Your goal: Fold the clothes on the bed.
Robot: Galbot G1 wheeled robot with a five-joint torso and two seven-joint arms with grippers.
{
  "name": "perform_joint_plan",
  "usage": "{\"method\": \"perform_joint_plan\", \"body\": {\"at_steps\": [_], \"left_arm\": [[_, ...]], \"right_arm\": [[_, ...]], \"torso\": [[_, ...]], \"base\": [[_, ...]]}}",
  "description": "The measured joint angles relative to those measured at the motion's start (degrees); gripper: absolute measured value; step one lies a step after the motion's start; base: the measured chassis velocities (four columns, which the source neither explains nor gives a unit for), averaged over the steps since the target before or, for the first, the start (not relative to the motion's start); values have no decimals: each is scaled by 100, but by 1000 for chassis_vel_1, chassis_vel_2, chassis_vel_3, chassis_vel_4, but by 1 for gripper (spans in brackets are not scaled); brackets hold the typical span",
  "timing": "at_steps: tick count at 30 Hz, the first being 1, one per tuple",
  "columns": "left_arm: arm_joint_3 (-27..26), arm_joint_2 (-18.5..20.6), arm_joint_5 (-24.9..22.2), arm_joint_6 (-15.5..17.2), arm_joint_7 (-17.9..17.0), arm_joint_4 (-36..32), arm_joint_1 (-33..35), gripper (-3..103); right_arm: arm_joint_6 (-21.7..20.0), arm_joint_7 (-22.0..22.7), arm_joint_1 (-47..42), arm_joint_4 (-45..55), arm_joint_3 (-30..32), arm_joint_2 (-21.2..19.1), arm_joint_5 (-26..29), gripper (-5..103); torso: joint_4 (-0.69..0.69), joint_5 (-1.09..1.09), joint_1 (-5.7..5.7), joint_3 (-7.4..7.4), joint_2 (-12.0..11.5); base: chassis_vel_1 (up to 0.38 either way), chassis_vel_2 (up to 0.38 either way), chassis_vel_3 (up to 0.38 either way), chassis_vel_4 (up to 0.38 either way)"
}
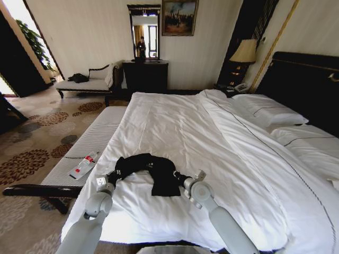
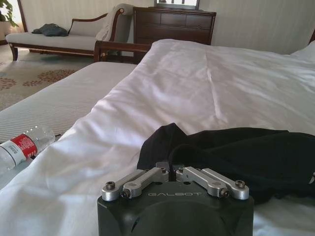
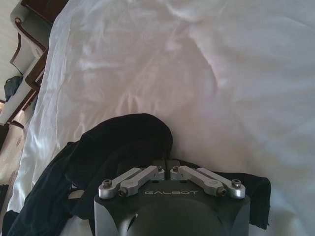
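Bunched black T-shirt [image 1: 153, 172] near bed [image 1: 222, 137] foot edge, long axis left-right, 2 ends clamped in narrowed left gripper [image 1: 113, 177] and right gripper [image 1: 183, 181], both equally near.

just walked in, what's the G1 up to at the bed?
It's working on a black T-shirt lying bunched near the foot edge of the bed. The left gripper is shut on the shirt's left end, and the right gripper is shut on its right end, both low at the duvet. The shirt is crumpled between them, not spread flat or folded yet. A plastic bottle lies on the bench beside the bed, untouched.
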Motion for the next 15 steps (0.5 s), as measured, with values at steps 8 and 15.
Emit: {"method": "perform_joint_plan", "body": {"at_steps": [8, 15], "left_arm": [[-53, 6, -68, -53, -11, -82, -27, 2], [-243, 65, -263, -155, -101, -470, -108, 2]], "right_arm": [[507, -591, -95, -15, 113, 11, -515, 0], [1028, -1378, -270, 514, 452, -151, -912, 0]], "torso": [[0, 0, 0, 0, 0], [1, 0, 0, 0, 0]], "base": [[0, 0, 0, 0], [0, 0, 0, 0]]}}
